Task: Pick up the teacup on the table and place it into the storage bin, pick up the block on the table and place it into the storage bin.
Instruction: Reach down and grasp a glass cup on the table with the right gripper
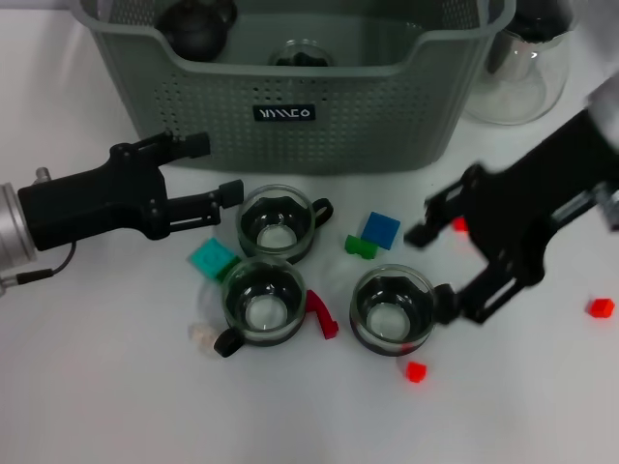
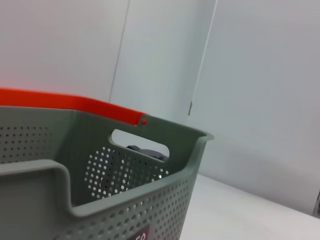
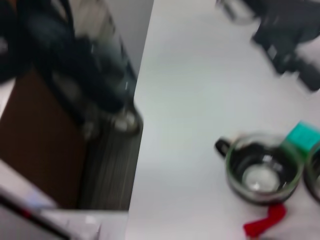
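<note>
Right tool point(image 1: 437, 268) open wide, well above teacup point(image 1: 392, 309) on bench point(image 1: 116, 406). Left tool point(image 1: 211, 172) open near storage bin point(image 1: 319, 126). Blue block point(image 1: 380, 230) between cups. Only left wrist view shows orange rim point(image 2: 75, 103) behind bin.

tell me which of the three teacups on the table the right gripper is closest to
The teacup farthest toward the robot's right. The right gripper is open well above its handle side, while the other two teacups sit nearer the left gripper.

Matte black left end effector point(image 1: 215, 172), silver wrist cuff, thin black cable
</note>
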